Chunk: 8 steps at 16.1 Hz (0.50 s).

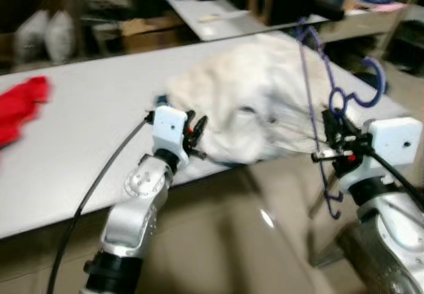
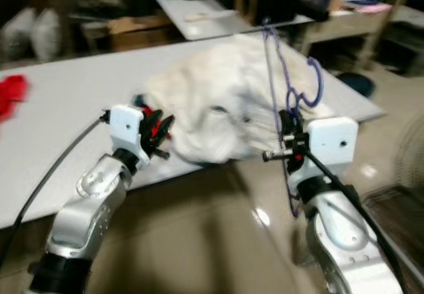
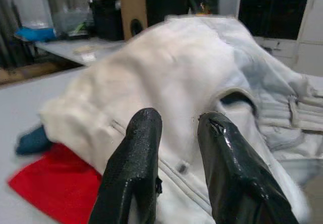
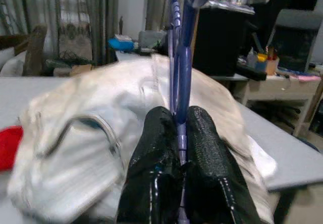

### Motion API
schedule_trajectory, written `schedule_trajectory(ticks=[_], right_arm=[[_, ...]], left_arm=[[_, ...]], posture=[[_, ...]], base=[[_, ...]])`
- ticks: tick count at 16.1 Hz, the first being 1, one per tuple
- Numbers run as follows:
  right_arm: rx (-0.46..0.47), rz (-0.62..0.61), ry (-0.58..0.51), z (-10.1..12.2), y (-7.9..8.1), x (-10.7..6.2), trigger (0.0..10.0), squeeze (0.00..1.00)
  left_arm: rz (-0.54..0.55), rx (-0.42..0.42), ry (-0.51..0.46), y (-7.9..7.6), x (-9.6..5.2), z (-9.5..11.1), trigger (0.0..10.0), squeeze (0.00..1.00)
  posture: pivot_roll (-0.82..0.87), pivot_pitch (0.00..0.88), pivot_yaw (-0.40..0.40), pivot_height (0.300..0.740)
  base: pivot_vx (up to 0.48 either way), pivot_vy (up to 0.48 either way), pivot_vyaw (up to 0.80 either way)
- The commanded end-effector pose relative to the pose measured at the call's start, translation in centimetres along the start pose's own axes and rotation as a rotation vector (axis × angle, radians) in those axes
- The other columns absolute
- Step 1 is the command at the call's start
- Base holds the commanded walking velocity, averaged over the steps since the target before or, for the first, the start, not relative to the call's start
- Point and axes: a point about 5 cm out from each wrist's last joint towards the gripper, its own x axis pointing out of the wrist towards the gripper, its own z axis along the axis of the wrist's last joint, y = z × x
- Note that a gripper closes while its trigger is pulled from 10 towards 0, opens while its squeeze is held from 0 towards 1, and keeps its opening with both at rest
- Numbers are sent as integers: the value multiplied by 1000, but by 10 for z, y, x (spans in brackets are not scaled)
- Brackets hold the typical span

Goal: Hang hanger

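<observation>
A blue wire hanger [image 1: 317,75] stands upright at the table's right end, its hook [image 1: 372,85] pointing right. My right gripper [image 1: 333,134] is shut on its middle, by the base of the hook; in the right wrist view the fingers [image 4: 156,148] pinch the blue wire [image 4: 179,77]. A white jacket [image 1: 252,95] lies crumpled on the grey table [image 1: 86,148], just behind the hanger. My left gripper [image 1: 197,132] is open at the jacket's near left edge, its fingertips [image 3: 144,133] apart and close to the white fabric [image 3: 176,77], holding nothing.
A red cloth [image 1: 23,105] lies at the table's far left, and another red piece [image 3: 50,183] sits under the jacket's edge. A second table [image 1: 212,16] with clutter stands behind. The table's front edge runs just below both grippers.
</observation>
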Motion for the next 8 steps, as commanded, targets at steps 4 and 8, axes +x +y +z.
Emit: schedule_trajectory(ticks=[4, 8], right_arm=[[-34, 2, 156, -28, -11, -7, 10000, 0], [-91, -49, 275, -58, -21, -16, 10000, 0]], left_arm=[[-5, 8, 47, -6, 7, -8, 10000, 0], [2, -84, 99, -8, 12, -23, 10000, 1000]], posture=[[-102, 6, 60, 740], [-112, 11, 87, 740]], base=[[0, 240, 0], [0, 120, 0]])
